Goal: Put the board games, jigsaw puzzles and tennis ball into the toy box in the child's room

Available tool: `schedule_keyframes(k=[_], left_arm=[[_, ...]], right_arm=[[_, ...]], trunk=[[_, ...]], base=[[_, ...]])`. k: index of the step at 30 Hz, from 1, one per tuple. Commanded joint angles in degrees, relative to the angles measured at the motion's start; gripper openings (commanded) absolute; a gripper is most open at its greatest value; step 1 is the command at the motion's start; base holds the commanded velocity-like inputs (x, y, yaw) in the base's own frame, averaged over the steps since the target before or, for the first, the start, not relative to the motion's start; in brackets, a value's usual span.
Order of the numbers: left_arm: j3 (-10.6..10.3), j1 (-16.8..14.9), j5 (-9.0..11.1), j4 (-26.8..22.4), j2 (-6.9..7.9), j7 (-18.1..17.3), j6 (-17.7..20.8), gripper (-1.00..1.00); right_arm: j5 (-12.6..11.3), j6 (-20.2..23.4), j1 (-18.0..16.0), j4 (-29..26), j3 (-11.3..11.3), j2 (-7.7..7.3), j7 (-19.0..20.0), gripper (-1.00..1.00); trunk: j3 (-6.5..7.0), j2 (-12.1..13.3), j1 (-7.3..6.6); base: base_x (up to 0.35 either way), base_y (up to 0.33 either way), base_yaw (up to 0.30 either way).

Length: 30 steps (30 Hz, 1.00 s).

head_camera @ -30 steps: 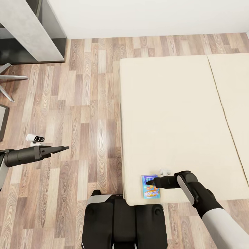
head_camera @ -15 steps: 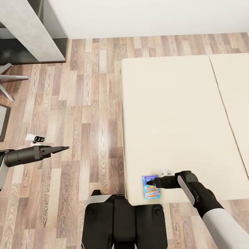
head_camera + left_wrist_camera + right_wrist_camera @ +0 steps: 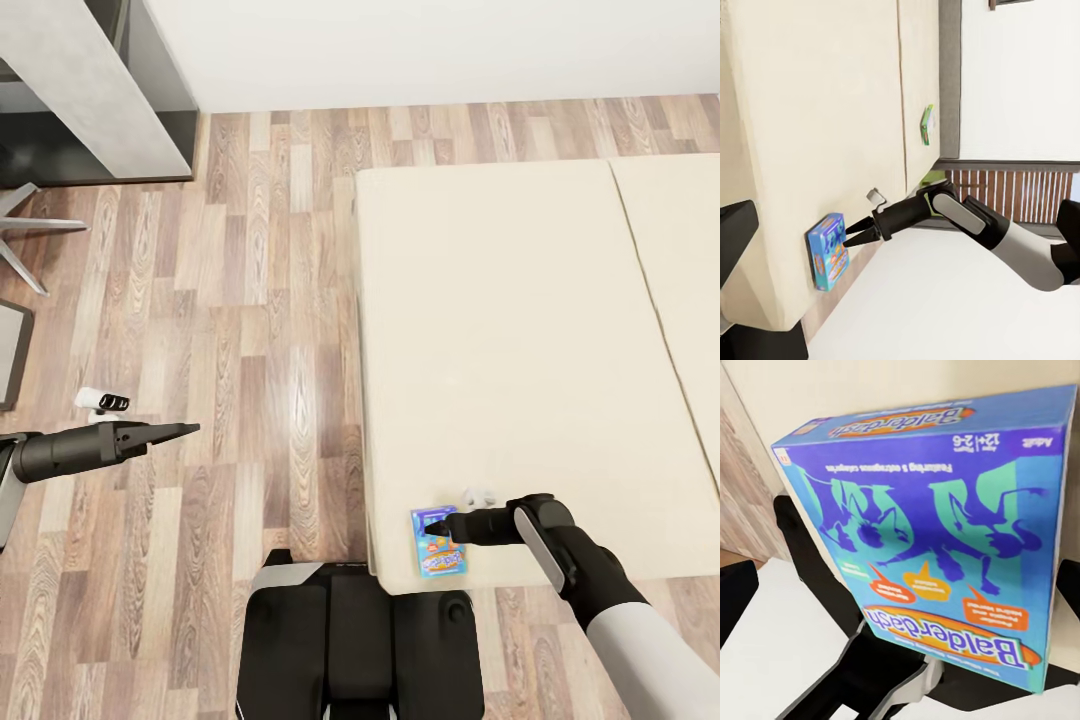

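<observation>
Blue game lies flat at the bed's near corner, long axis running away from the robot. Right gripper at its top face, tips apart, grip on it unclear. Left gripper, jaws open, well apart over floor.

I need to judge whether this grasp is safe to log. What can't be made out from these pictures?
- Right gripper jaws: head view too small, left wrist view too distant to tell whether they touch the blue board game.
- Right wrist view: the blue board game hides the mattress behind it.
- Green-and-white board game: too small in the left wrist view to read.
- Table: cut off by the head view's edge.
</observation>
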Motion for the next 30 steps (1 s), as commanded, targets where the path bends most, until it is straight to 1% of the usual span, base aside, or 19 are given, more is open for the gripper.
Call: schedule_keyframes(k=[1,8,30], left_arm=[[0.0,0.0,-0.1,0.0,0.02,-0.2,0.6,1.00],[0.0,0.0,-0.1,0.1,0.02,-0.2,0.6,1.00],[0.0,0.0,0.0,0.1,0.02,-0.2,0.6,1.00]], right_arm=[[0.0,0.2,0.0,-0.1,0.1,-0.05,0.2,1.00],[0.0,0.2,0.0,-0.1,0.1,-0.06,0.2,1.00],[0.1,0.2,0.0,-0.1,0.2,0.37,0.2,1.00]], trunk=[[-0.06,-0.1,0.03],[-0.06,-0.1,0.03],[-0.06,-0.1,0.03]], base=[[0.000,0.082,0.000],[0.000,0.151,0.000],[0.000,0.032,0.000]])
